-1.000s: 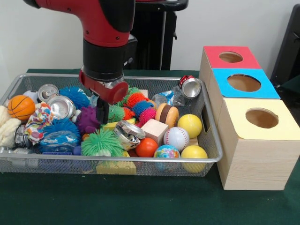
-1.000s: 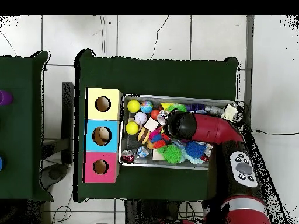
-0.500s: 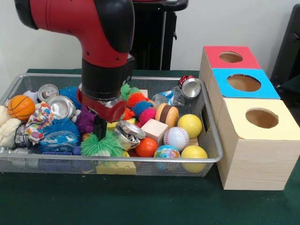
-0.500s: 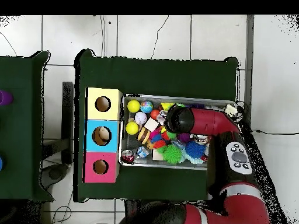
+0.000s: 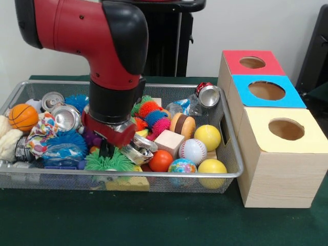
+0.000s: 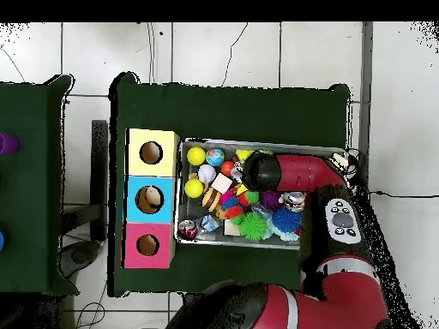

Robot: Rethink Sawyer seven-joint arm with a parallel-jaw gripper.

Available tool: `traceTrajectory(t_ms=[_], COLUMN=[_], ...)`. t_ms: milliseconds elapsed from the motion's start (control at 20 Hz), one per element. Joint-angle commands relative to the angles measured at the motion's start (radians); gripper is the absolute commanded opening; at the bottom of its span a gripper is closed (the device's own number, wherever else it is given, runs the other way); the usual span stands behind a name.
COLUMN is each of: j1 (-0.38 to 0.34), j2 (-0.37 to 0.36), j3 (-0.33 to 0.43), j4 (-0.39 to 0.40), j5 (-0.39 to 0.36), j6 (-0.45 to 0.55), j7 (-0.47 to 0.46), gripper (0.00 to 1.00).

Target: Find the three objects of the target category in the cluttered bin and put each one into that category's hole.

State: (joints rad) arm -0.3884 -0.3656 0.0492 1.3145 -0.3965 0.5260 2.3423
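My gripper (image 5: 106, 150) has come down into the wire bin (image 5: 169, 175), right over a green spiky ball (image 5: 110, 161) near the front wall. A crushed silver can (image 5: 139, 148) lies against it, to the right in the front view. The gripper is closed. More spiky balls (image 5: 151, 117) in orange, blue and pink sit behind it. To the right lie smooth balls: two yellow (image 5: 207, 137), a baseball (image 5: 193, 151) and an orange one (image 5: 160, 160). In the overhead view the arm's end (image 6: 255, 171) covers the bin's middle.
Three boxes with holes stand right of the bin: red (image 5: 251, 62), blue (image 5: 266, 90), yellow (image 5: 286, 129). Cans (image 5: 66, 117), a basketball (image 5: 23, 117), a wooden cube (image 5: 169, 142) and cloth toys fill the bin. In the overhead view the boxes (image 6: 149, 200) are left of the bin (image 6: 266, 143).
The gripper has sunk and moved toward the bin's front wall, from above the purple and green spiky balls down onto the green one.
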Motion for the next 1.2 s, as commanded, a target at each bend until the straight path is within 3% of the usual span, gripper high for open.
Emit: traceTrajectory(t_ms=[50, 450, 850, 1200], j1=[0.013, 0.042, 0.116, 0.105], j2=[0.141, 0.176, 0.161, 0.135], j3=[0.071, 0.082, 0.065, 0.104], j4=[-0.059, -0.031, 0.031, 0.112], j5=[-0.109, -0.052, 0.042, 0.145], j6=[-0.005, -0.057, -0.09, -0.109], j7=[-0.17, -0.038, 0.139, 0.185], gripper=[0.0, 0.0, 0.0, 0.0])
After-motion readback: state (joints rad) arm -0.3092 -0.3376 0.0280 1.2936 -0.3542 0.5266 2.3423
